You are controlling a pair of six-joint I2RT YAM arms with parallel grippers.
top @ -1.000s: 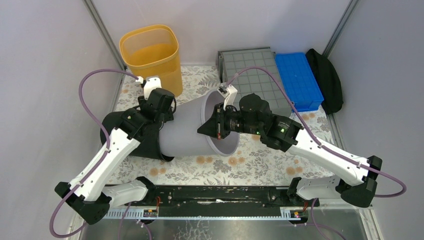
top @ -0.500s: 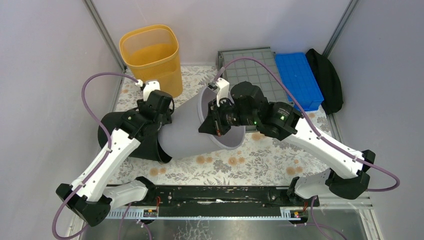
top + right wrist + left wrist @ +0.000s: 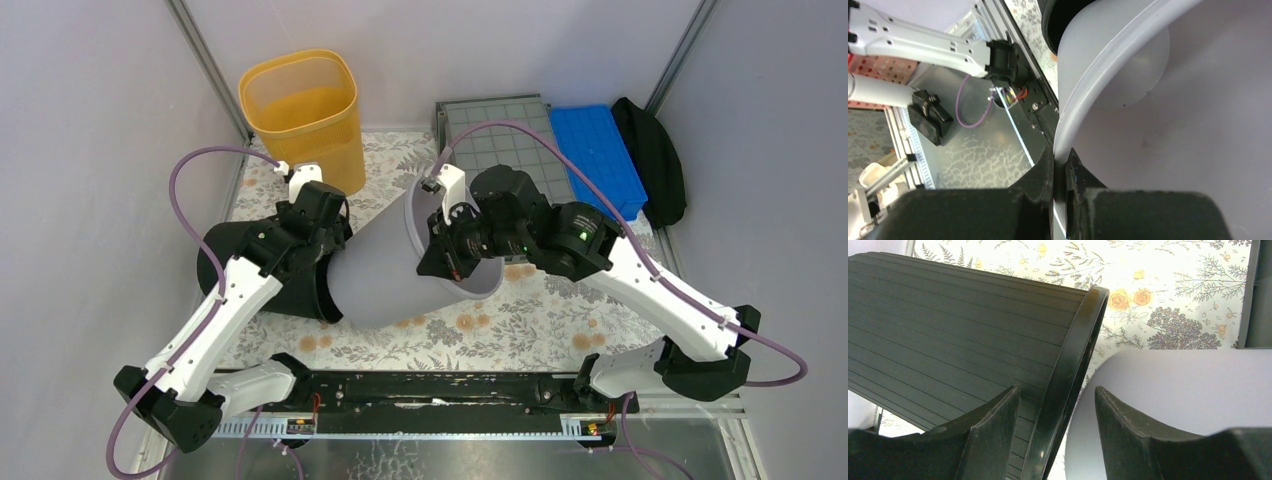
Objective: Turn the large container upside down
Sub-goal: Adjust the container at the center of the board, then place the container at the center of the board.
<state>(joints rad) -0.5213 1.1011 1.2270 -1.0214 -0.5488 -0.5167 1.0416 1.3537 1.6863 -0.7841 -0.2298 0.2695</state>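
Observation:
The large container (image 3: 505,140), a dark-grey crate, lies at the back of the table with its square-gridded face up; neither gripper touches it. Its edge shows at the right of the left wrist view (image 3: 1259,290). My right gripper (image 3: 442,255) (image 3: 1059,172) is shut on the rim of a round light-grey bucket (image 3: 385,275) (image 3: 1188,125), which lies tilted on its side with the mouth end raised. My left gripper (image 3: 1057,395) is open, and the rim of a black ribbed bin (image 3: 948,330) (image 3: 250,270) stands between its fingers, next to the bucket wall (image 3: 1173,390).
A yellow mesh basket (image 3: 303,110) stands at the back left. A blue ribbed tray (image 3: 598,160) sits right of the crate, with a black bag (image 3: 655,160) beyond it. Both arms crowd the middle of the flowered mat (image 3: 520,320).
My right gripper has carried the bucket's rim a little rightward. The left arm has hardly moved.

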